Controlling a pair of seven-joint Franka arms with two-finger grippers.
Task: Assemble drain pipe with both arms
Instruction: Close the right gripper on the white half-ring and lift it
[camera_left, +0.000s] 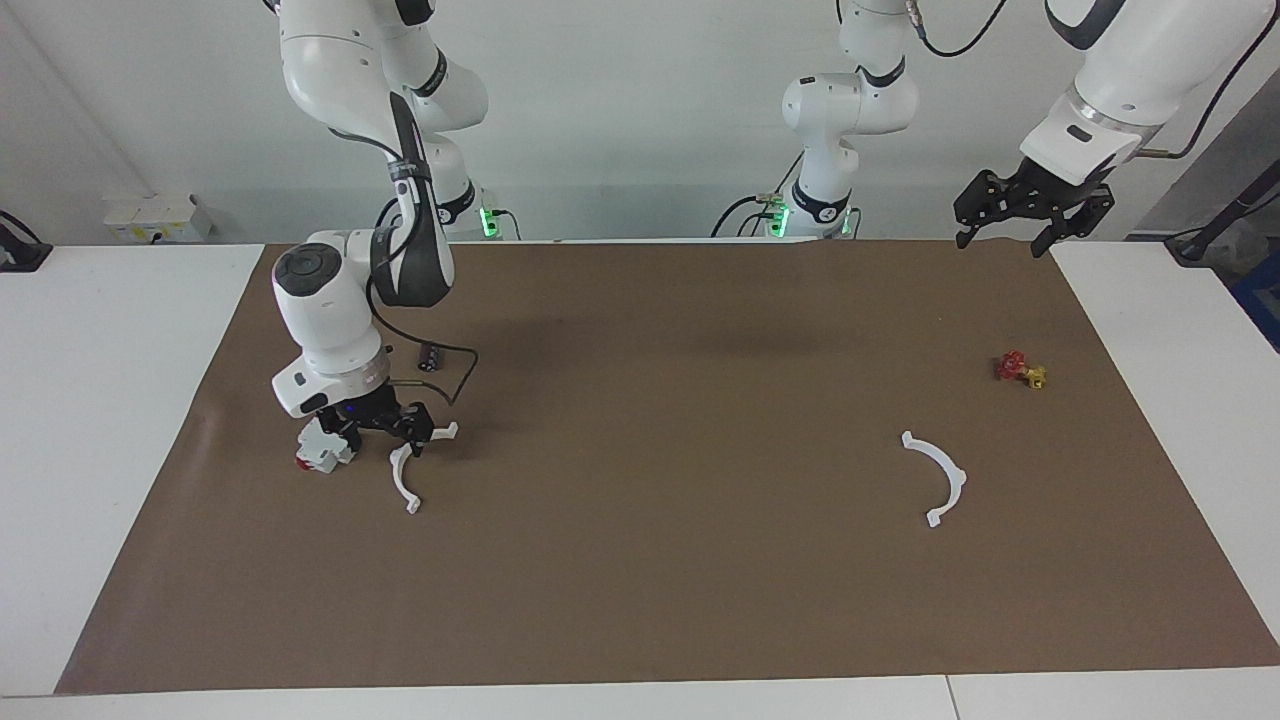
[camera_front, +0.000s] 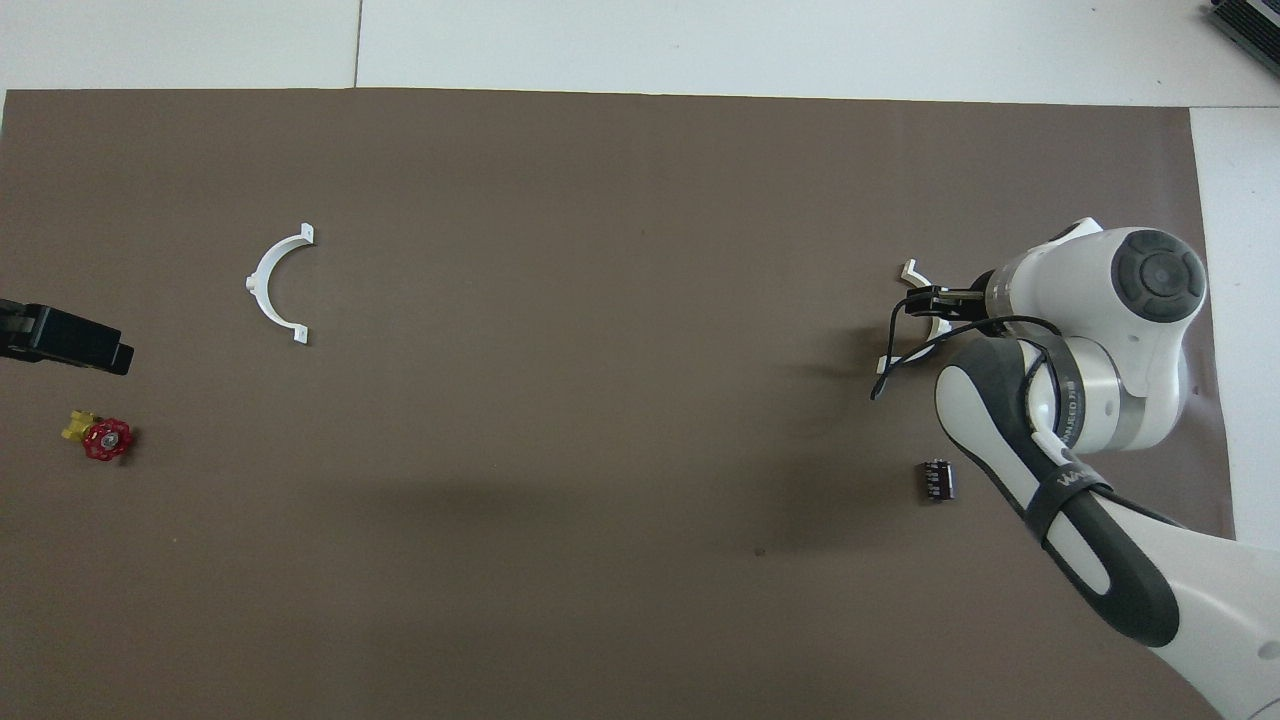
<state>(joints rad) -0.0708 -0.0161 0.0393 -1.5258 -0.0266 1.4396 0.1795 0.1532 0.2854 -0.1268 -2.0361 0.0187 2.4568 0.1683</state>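
Note:
Two white half-rings of the drain pipe lie apart on the brown mat. One half-ring (camera_left: 406, 484) (camera_front: 909, 270) lies toward the right arm's end, and my right gripper (camera_left: 385, 441) (camera_front: 928, 301) is low over its nearer part with its fingers spread, covering much of it in the overhead view. Whether the fingers touch it does not show. The other half-ring (camera_left: 943, 475) (camera_front: 268, 290) lies free toward the left arm's end. My left gripper (camera_left: 1003, 240) (camera_front: 70, 342) waits open and empty, raised over the left arm's end of the mat.
A blocky white part with a red end (camera_left: 316, 453) sits right beside the right gripper, hidden under the arm in the overhead view. A small dark cylinder (camera_left: 430, 356) (camera_front: 937, 480) lies nearer the robots. A red and yellow valve (camera_left: 1019, 368) (camera_front: 102, 438) lies near the left gripper.

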